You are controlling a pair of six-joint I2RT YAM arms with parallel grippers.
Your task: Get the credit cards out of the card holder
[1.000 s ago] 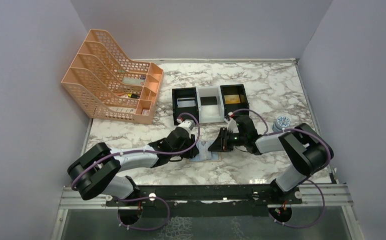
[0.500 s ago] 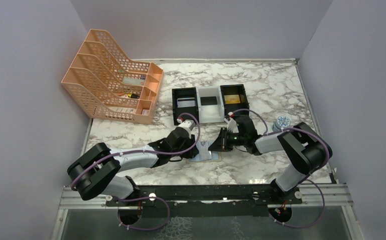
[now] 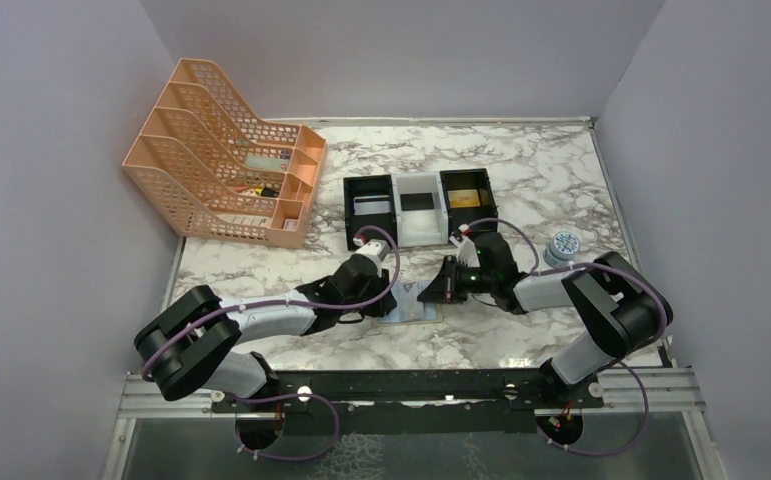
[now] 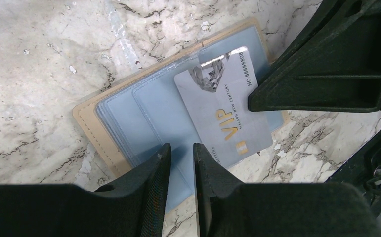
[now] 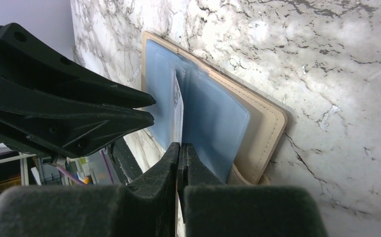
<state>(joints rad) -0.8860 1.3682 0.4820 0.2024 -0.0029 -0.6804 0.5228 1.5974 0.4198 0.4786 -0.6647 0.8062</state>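
We read "VIP" in gold on the card [image 4: 226, 109], "NO 8888…" along its edge, and perhaps "NEW CENTURY" in small print.

The left arm [image 3: 266, 318] stretches from its base forward and to the right. The right arm [image 3: 546, 290] folds at the elbow and reaches to the left, so the two wrists meet low at the middle. The left claw [image 4: 181, 148] tilts downward, its fingers parted by a narrow slit with nothing between them. The right claw [image 5: 179, 146] points at the left one, jaws pressed flat together at the tips.
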